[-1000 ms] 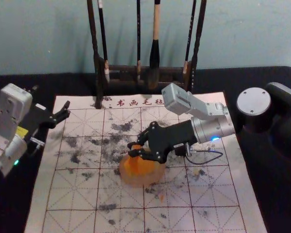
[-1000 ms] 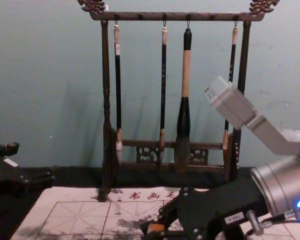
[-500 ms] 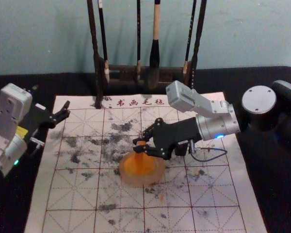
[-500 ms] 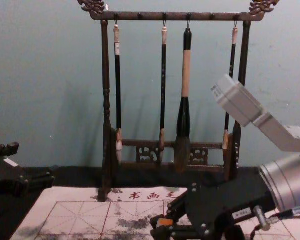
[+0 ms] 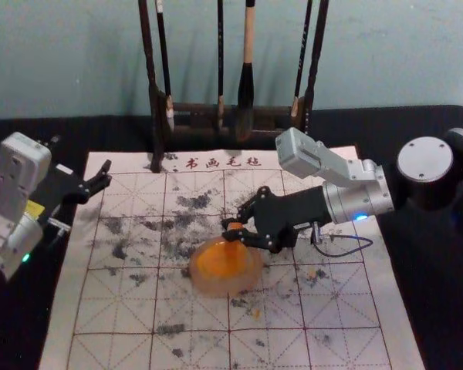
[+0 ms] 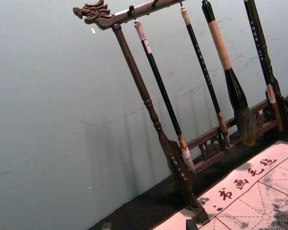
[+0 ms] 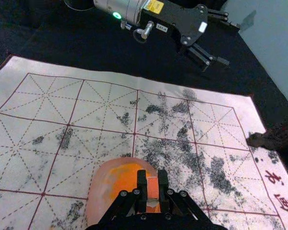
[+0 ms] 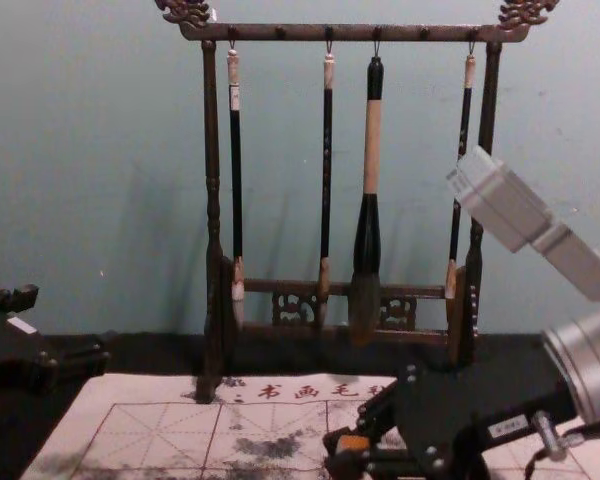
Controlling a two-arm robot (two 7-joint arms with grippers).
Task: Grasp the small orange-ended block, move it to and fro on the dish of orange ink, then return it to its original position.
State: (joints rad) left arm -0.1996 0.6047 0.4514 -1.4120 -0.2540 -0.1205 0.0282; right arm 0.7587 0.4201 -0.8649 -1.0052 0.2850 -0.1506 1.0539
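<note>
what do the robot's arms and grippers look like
The left gripper and right gripper are black and jointed. Both arms have silvery wrists and grey boxy housings; the left shows a green light and yellow label, the right a blue light and cable.

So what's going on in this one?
The robot's right gripper holds a small orange-ended block between its fingers, at the far edge of a round, pinkish dish of orange ink. Whether the block touches the dish is unclear. The left gripper is idle, fingers open, at the left side of the gridded white mat.
</note>
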